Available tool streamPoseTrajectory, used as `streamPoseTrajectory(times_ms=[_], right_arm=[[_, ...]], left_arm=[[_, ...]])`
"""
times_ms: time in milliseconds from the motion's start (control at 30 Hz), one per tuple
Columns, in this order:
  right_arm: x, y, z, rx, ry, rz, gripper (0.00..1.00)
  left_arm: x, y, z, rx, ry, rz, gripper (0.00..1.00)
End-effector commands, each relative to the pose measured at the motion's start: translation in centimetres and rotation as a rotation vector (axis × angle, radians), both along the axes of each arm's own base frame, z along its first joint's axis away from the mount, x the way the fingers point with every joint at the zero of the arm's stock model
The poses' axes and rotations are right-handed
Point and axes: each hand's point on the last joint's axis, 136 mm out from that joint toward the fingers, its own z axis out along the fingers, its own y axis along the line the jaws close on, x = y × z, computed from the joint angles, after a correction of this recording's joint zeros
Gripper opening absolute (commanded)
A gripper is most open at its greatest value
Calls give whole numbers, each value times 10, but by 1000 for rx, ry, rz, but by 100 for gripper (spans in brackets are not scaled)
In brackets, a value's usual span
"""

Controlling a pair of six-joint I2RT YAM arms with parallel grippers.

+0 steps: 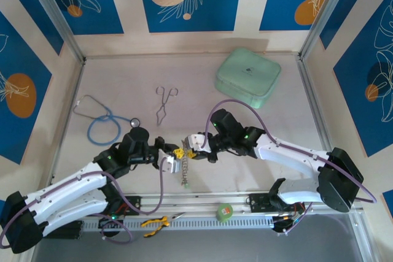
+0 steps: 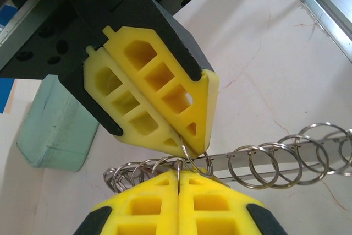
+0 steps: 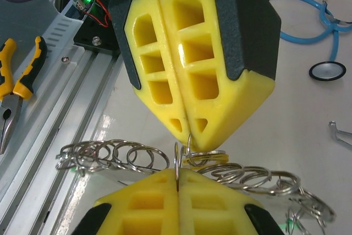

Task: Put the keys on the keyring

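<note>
Glossy, thin silver metal is shown in the keyring; matt yellow plastic in the gripper fingers; the table is seen smooth, pale, matt.

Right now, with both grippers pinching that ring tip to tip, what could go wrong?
Both the left gripper and right gripper appear shut on one thin keyring, tips almost touching: any pull could slip it free or make the grippers collide. The string of loose rings trails from the grip and could snag or tangle. It lies near the aluminium rail, where a dropped ring might catch.
</note>
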Motion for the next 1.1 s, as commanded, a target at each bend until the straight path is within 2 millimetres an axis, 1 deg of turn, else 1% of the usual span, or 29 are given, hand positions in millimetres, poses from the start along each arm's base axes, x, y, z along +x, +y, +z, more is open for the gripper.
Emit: streamPoseTrajectory(times_ms=[0, 367, 767, 1067], right_arm=[[4, 12, 24, 69, -29, 18, 0], [6, 10, 24, 54, -7, 8, 0], [9, 9, 29, 56, 5, -11, 0], [10, 8, 37, 88, 8, -22, 0]], left_arm=[[-12, -3, -2, 2, -10, -65, 0], [-17, 2, -8, 43, -60, -88, 0], [-19, 4, -16, 89, -102, -93, 0], [-18, 5, -20, 109, -124, -86, 0]])
